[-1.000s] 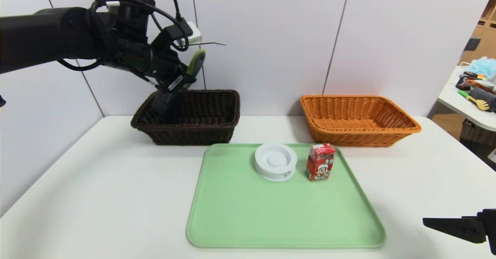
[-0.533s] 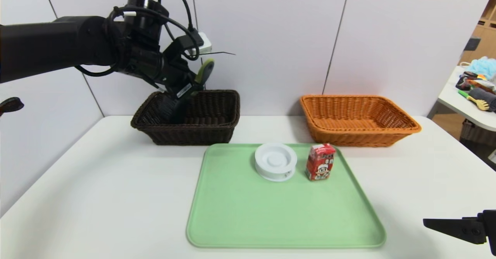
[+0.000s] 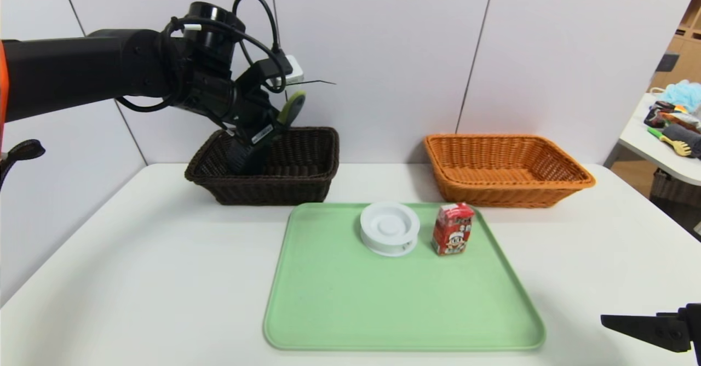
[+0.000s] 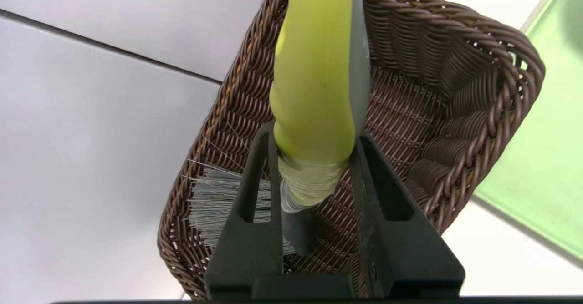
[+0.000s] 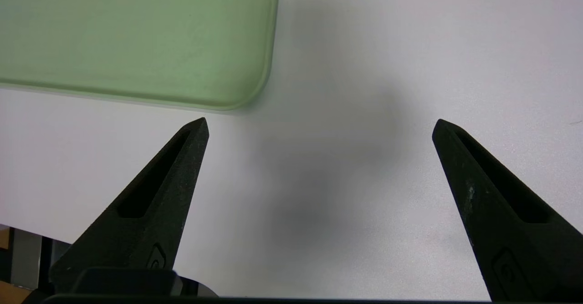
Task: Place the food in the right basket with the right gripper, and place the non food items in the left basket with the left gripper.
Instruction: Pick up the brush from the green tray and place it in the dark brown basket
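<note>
Two baskets (image 3: 263, 166) (image 3: 506, 169), tray (image 3: 383, 311), brush (image 3: 290, 111), spool (image 3: 389, 228), carton (image 3: 452, 228).

Left arm (image 3: 82, 70): matte black tube with a glossy orange section behind it; black cables loop over the wrist, white barcode label on the left end effector (image 3: 262, 138). Right end effector (image 5: 319, 131): flat black pointed fingers with slotted sides.

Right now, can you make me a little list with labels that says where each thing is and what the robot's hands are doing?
left gripper: shut on the hand brush, over the dark brown basket, bristles down inside it
right gripper: open, holding nothing, parked above the white table by the tray's near right corner
white spool disc: on the green tray, far edge
red drink carton: upright on the tray, right of the disc
orange-tan basket: nothing inside
</note>
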Robot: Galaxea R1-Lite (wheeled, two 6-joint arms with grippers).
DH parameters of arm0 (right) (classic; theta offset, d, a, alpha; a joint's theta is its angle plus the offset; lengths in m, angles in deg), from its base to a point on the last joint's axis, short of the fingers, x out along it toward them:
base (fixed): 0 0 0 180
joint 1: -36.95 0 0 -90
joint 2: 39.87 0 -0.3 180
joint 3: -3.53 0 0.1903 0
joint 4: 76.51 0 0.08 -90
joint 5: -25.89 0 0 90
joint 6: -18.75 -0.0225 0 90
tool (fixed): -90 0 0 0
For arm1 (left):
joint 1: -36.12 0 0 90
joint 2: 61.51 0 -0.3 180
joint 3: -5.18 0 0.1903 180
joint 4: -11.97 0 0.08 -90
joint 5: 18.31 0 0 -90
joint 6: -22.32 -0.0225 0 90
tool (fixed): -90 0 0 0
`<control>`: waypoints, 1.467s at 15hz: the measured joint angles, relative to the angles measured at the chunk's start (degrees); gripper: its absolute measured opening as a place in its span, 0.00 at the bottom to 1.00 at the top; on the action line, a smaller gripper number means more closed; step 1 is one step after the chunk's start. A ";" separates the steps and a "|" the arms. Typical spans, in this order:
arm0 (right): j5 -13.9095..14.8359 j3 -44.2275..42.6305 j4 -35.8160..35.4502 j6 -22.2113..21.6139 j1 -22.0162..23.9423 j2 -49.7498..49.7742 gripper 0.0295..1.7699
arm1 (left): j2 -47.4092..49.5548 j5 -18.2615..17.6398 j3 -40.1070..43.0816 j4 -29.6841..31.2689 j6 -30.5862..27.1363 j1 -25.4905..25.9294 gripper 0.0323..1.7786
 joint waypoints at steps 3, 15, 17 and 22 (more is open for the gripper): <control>-0.02 0.13 0.06 0.00 0.00 0.11 0.96 | -0.16 2.10 -0.02 -0.07 -1.06 0.11 0.25; -0.11 0.46 0.00 0.05 0.46 0.22 0.96 | -3.19 6.81 -0.05 0.56 -1.99 0.00 0.25; -0.13 0.49 -0.02 0.09 0.60 0.20 0.96 | -3.56 6.90 -0.05 0.69 -1.91 -0.39 0.25; -0.18 0.33 0.00 0.22 0.63 0.07 0.96 | -3.91 7.73 -0.05 0.46 -1.35 -1.11 0.25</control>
